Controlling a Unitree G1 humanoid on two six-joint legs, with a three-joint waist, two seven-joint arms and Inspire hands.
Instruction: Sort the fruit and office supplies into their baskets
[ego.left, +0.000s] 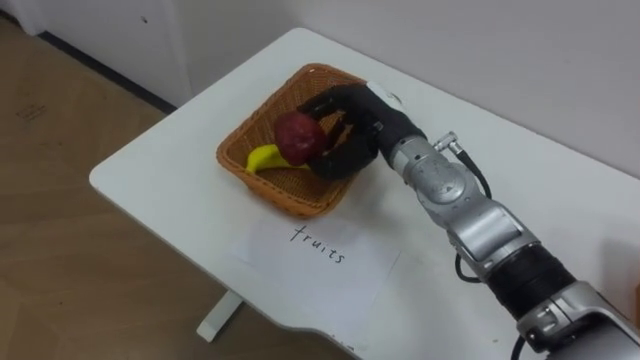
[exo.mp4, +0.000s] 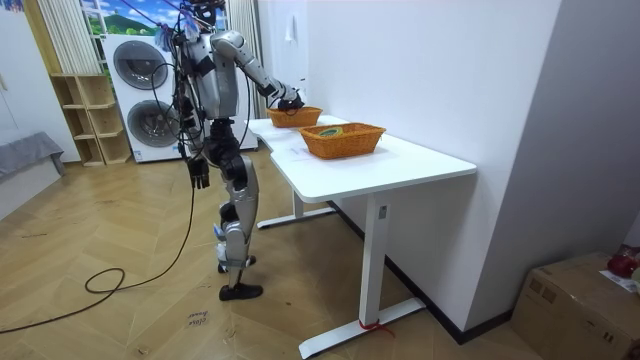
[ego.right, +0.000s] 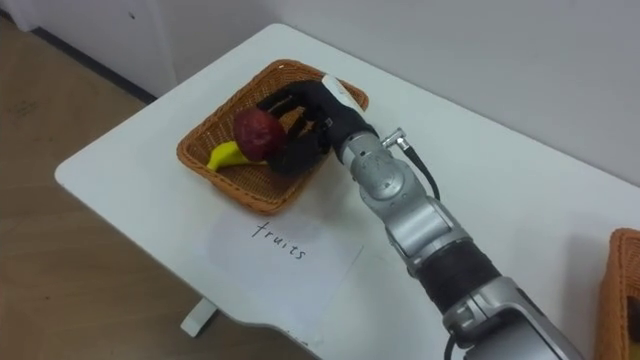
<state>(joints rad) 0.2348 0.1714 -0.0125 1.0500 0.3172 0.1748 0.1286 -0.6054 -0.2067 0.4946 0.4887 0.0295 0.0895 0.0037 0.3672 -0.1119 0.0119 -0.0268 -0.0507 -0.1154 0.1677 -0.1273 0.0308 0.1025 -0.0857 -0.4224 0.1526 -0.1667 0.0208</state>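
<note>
Left eye view: our right hand (ego.left: 360, 120) has its black fingers clamped round a smooth, round dark-red fruit (ego.left: 298, 136) over the woven wicker basket (ego.left: 300, 200) near the white table's (ego.left: 150, 165) left edge, a curved yellow banana (ego.left: 263, 157) inside. Our left hand (exo.mp4: 200, 172) hangs beside us, open.

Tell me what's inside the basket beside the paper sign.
A yellow fruit lies in the basket. The right hand reaches in, curled round a dark red fruit. Whatever lies under the hand and the dark red fruit is covered.
</note>
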